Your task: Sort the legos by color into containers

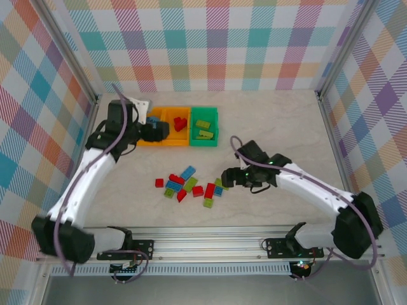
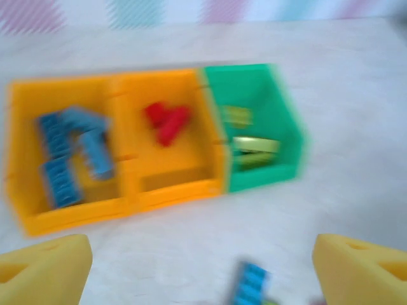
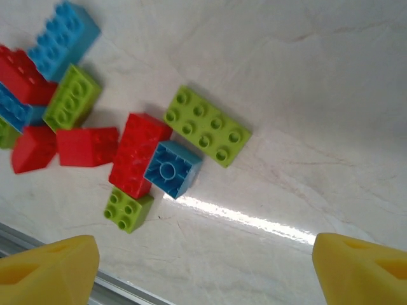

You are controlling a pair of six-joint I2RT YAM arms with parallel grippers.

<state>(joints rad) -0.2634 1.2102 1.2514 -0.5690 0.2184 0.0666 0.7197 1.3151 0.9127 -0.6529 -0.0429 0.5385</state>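
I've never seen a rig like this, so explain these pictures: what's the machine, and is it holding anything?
Two robot arms are bolted at a table's near edge. One picture looks down from above; the other two come from wrist cameras, yellow fingers at their bottom corners. Red, blue and lime legos lie mid-table. Behind stand three bins: left orange bin holds blue bricks, middle orange bin red, green bin lime. The left gripper hangs by the bins, the right gripper by the pile. Both stand open, seemingly holding nothing.
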